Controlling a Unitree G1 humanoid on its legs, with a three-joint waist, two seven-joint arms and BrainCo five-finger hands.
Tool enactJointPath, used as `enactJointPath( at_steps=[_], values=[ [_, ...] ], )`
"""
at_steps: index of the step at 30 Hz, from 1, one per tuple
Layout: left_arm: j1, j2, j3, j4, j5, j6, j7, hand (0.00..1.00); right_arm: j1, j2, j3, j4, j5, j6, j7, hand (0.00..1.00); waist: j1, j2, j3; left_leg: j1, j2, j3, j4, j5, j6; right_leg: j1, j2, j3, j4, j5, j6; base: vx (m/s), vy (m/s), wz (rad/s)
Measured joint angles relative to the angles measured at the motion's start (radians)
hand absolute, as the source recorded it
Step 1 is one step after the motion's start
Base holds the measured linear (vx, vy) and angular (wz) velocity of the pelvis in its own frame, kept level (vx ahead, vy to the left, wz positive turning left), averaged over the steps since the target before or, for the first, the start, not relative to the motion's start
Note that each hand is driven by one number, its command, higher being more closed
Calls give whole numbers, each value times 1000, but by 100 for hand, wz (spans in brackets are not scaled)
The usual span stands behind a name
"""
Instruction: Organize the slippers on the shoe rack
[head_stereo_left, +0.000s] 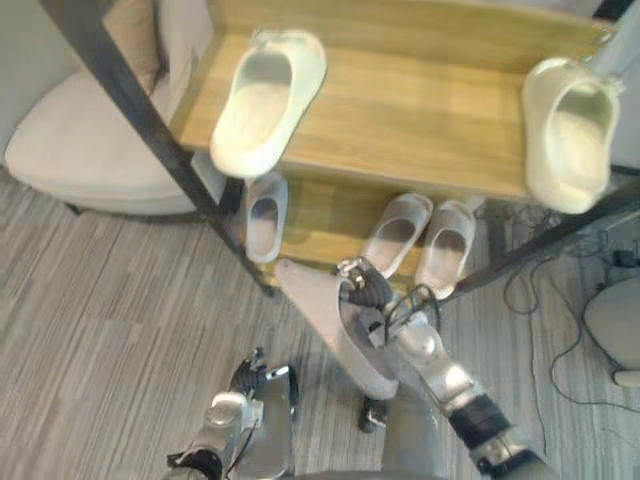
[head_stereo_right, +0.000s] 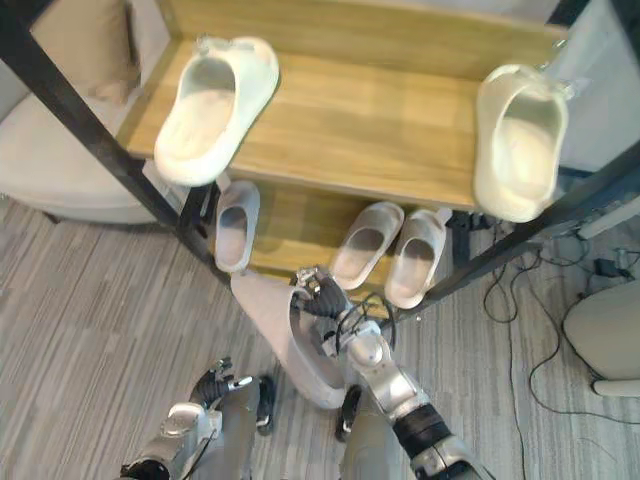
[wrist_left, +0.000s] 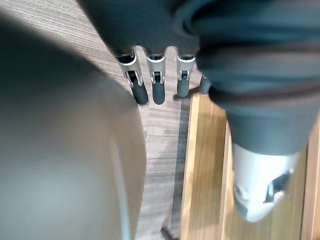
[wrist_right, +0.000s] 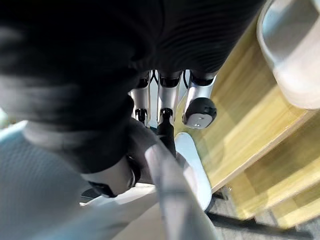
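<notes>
Left eye view: grey slipper (head_stereo_left: 312, 297) at 6 o'clock below shoe rack (head_stereo_left: 400, 110), clasped at its rim by right hand (head_stereo_left: 370, 292). Judged light, soft, pliable; rim grip apt.
Right eye view: lower-shelf gap at 12 o'clock between single slipper (head_stereo_right: 235, 225) and pair (head_stereo_right: 365, 240); dark post (head_stereo_right: 90, 118) at 10 o'clock obstructive.
Left wrist view: left hand (wrist_left: 157, 85) relaxed, empty.
Right wrist view: fingers (wrist_right: 167, 100) curled over slipper edge.
</notes>
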Motion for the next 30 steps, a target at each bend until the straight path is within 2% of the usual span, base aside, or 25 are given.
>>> enactJointPath(
  at_steps=[6,10,13,17,21,30],
  values=[
    [-65,-5,76,-23,-31,-29,22,0,-253,-13,-110,144,-9,26,-114,100,9,6,52,-161,8,-39,137,-31,0,-133,-27,-27,133,-45,-15,-49,15,11],
    [-79,-28,114,-50,-39,-31,27,0,-302,-4,-148,143,-8,44,-171,100,15,8,58,-231,8,-52,215,-54,9,-183,-51,-43,210,-81,-17,-47,40,13],
    [-81,-56,161,-96,-59,-22,42,0,-340,12,-159,142,-10,73,-225,100,40,9,60,-305,7,-70,278,-71,9,-239,-66,-54,273,-107,-22,-50,36,11],
    [-82,-87,194,-142,-77,-19,47,0,-383,27,-204,144,-9,103,-252,100,65,10,66,-355,3,-89,312,-71,9,-267,-79,-76,310,-122,-27,-40,39,14],
    [-82,-104,213,-160,-78,-17,53,0,-438,54,-248,159,-10,123,-288,100,73,10,67,-376,-4,-99,325,-71,9,-274,-92,-88,329,-133,-27,-25,29,15],
    [-98,-122,222,-181,-115,-22,85,0,-585,48,-316,396,-40,186,-366,100,92,10,67,-441,-30,-125,348,-66,0,-313,-122,-115,368,-157,-33,2,14,11]
  ],
)
